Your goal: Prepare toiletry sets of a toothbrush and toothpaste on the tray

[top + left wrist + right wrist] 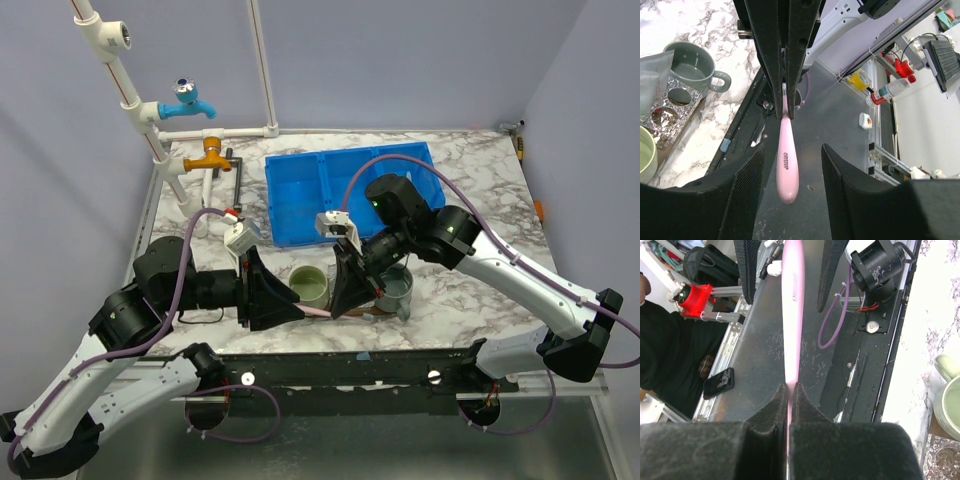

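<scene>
**Inspector A:** Since lettering is our first item, we report one mark. The pink toothbrush (pixel 788 170) carries dark print along its handle. In the left wrist view it reads ORISMP, as near as we can make out.

**Inspector B:** We note that in the right wrist view the same print is too blurred to read. What is the state of the tools?

**Inspector A:** The right gripper (pixel 789 390) is clamped on the thin neck of the toothbrush. The left gripper (pixel 791 147) has its fingers apart around the handle end, with a gap on either side.

**Inspector B:** And where are the task items?

**Inspector A:** We find the toothbrush held in the air over the near edge of the tabletop, about midway along it. It is not touching the tray (pixel 690 121), which lies on the tabletop by that edge.

**Inspector B:** What does one view show that the others do not?

**Inspector A:** The left wrist view shows a foil pack (pixel 665 107) lying on the tray, with a grey mug (pixel 690 65) near it. Only the top view shows the blue bin (pixel 350 190) toward the far edge.
</scene>
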{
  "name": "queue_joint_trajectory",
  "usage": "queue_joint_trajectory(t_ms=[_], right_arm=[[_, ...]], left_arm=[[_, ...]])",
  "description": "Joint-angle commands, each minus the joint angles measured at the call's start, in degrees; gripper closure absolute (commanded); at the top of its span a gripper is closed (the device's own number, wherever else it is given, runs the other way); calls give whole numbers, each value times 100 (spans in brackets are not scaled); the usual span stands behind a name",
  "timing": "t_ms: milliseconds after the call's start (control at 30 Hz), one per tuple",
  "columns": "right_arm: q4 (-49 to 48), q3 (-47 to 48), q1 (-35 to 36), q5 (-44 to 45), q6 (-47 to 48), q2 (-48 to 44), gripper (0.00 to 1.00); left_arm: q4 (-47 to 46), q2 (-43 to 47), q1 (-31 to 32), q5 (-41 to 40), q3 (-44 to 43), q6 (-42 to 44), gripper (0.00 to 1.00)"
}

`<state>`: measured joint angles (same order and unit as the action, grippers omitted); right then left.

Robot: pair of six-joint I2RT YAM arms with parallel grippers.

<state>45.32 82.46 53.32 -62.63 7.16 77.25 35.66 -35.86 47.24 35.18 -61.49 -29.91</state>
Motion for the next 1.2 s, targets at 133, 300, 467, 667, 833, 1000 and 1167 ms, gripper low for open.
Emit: queue_joint_trajectory(t_ms=[133, 300, 467, 667, 833, 1000, 1167], right_arm=[[89, 214, 62, 56, -24, 69, 100], [31, 233, 65, 98, -100, 88, 100], [15, 268, 74, 167, -155, 107, 100], [74, 306, 100, 203, -165, 167, 100], [127, 317, 122, 274, -136, 167, 96], [-64, 283, 117, 869, -313, -23, 69], [-743, -37, 117, 1777, -699, -456, 46]], left_arm=[[172, 3, -27, -73, -147, 147, 56], [288, 0, -30, -246, -165, 218, 62], [347, -44, -27, -300, -153, 257, 75], [380, -58, -31, -412, -159, 274, 99], [278, -66, -27, -450, -105, 216, 100], [236, -19, -27, -667, -88, 140, 100], [132, 71, -24, -1148, 39, -136, 100]])
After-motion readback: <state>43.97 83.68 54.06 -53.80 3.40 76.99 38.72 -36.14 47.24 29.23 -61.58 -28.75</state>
